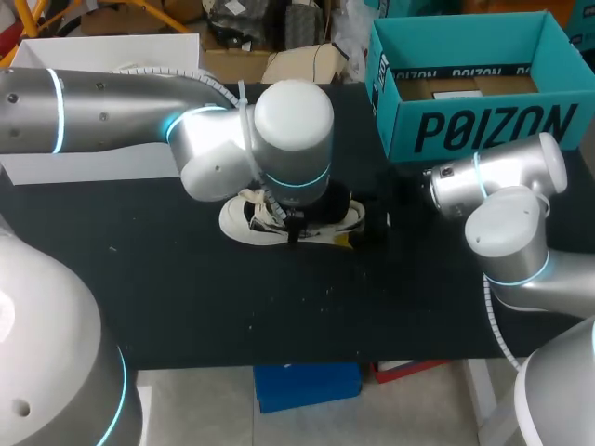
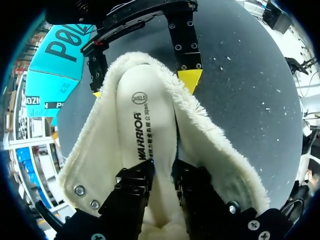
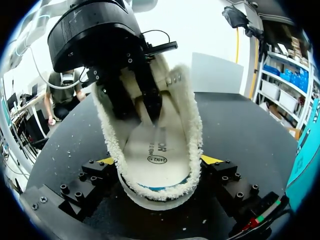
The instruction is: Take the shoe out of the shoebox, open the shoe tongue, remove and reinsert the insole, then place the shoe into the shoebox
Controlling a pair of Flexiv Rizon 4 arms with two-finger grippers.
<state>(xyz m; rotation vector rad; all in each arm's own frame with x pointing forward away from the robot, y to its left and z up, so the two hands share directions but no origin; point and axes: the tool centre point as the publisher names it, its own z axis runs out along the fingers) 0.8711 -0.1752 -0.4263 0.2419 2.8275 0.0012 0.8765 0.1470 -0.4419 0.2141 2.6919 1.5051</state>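
**Insole removal in hand**

The white fleece-lined shoe lies on the black desk, outside the teal cardboard shoebox. The right hand clamps its heel from both sides. The left hand, fingers nearly together, pinches the cream insole inside. Next, probably: draw the insole out against the braced heel.

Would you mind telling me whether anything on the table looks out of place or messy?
Only small white flecks scattered over the black table beside the shoe, likely lint from its fleecy lining. Nothing looks spilled or damaged otherwise.
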